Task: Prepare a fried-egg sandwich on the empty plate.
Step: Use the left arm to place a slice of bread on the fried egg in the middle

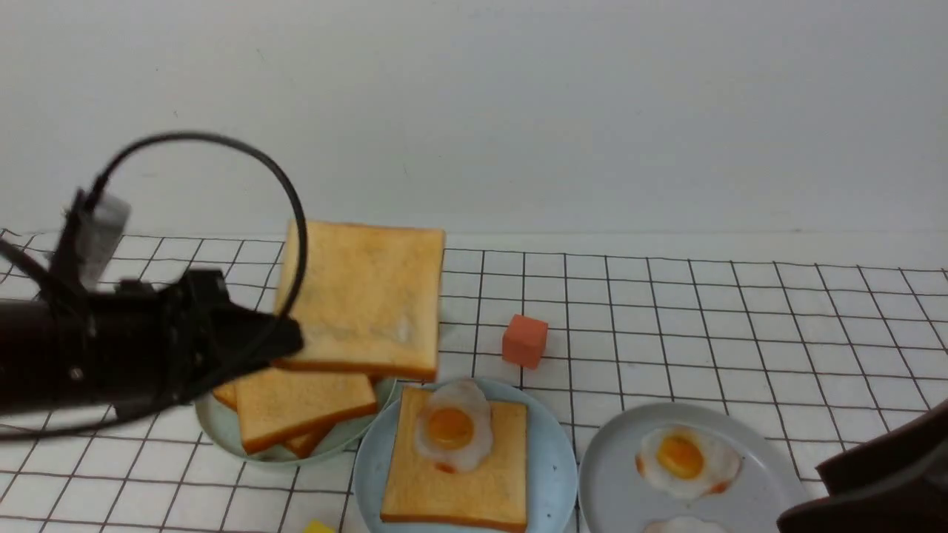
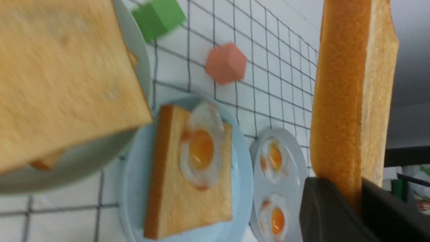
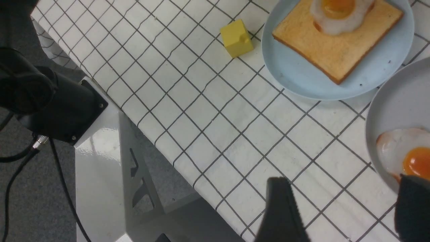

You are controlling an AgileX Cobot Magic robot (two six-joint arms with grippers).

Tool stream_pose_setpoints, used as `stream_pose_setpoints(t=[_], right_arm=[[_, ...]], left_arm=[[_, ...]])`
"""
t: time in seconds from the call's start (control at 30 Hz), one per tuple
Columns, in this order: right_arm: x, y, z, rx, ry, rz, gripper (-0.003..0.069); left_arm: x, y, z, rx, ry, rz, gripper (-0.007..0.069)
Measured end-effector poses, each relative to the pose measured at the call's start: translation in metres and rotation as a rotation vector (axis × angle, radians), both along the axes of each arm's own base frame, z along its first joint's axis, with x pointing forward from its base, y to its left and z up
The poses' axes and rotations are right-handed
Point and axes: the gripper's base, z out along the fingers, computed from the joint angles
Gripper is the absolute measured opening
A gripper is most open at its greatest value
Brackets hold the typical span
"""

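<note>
The pale blue plate [image 1: 554,463] sits near the front middle of the table. On it lies one golden toast slice [image 1: 453,492] with a fried egg [image 1: 452,433] on top. My left gripper [image 1: 285,346] is shut on the edge of a second toast slice [image 1: 363,296], holding it nearly upright in the air above the sage-green plate [image 1: 222,429], left of and behind the blue plate. In the left wrist view this held toast [image 2: 349,84] stands edge-on between the black fingers [image 2: 329,208]. My right gripper [image 3: 344,183] hangs open and empty over the table by the grey plate.
More toast slices [image 1: 296,403] lie stacked on the green plate. The grey plate [image 1: 615,492] at the right carries two fried eggs [image 1: 685,459]. A red cube [image 1: 525,340], a yellow cube [image 3: 237,37] and a green cube [image 2: 158,16] stand around the plates. The table's edge [image 3: 158,153] runs close to the right gripper.
</note>
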Motion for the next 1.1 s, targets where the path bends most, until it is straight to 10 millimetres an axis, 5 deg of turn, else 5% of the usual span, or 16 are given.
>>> stream_pose_setpoints(t=[0.2,0.43,0.63,0.97,1.1], right_arm=[[0.0,0.0,0.0,-0.005,-0.011,0.011,0.0455],[0.0,0.0,0.0,-0.002,-0.014,0.012,0.0455],[-0.001,0.0,0.0,-0.008,-0.004,0.019,0.0455],[-0.001,0.0,-0.001,-0.01,-0.001,0.021,0.0455],[-0.001,0.0,-0.001,-0.012,-0.002,0.022,0.0437]], left_arm=[[-0.024,-0.028,-0.045,0.072,0.05,-0.058,0.0066],[-0.005,-0.055,-0.076,0.182,0.127,-0.133,0.0066],[0.015,-0.059,-0.079,0.191,0.126,-0.117,0.0066],[0.019,-0.06,-0.092,0.192,0.184,-0.099,0.0071],[0.019,-0.06,-0.092,0.192,0.184,-0.097,0.0153]])
